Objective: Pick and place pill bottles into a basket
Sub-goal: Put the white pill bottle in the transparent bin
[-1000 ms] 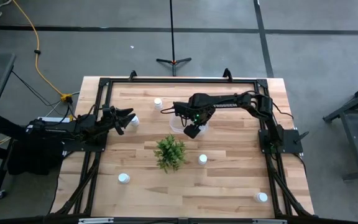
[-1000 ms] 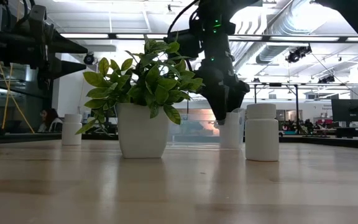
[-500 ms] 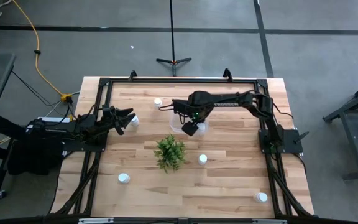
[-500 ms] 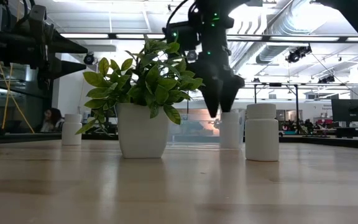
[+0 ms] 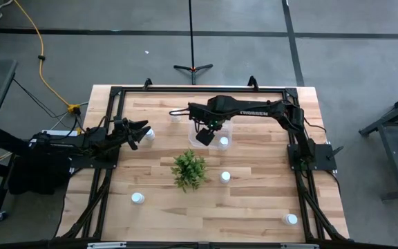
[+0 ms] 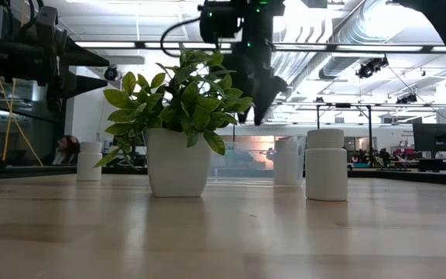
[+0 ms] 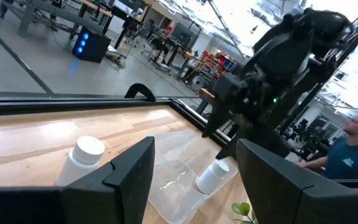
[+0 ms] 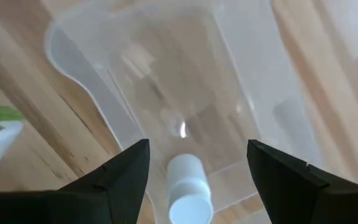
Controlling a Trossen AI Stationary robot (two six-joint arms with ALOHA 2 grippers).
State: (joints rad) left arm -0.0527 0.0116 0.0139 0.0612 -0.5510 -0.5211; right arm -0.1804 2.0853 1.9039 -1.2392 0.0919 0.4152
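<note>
Now the right gripper (image 5: 204,135) is lifted clear above the basket (image 8: 166,93), fingers apart and empty, where a second ago it was down low inside it. One pill bottle (image 8: 187,191) stands in the basket, so that drop looks done. Other bottles (image 5: 137,198) wait on the table (image 5: 254,200). The left gripper (image 5: 141,131) idles, open, near another bottle (image 7: 82,158).

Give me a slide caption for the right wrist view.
Open right tool above the clear basket, one white pill bottle standing inside.
</note>
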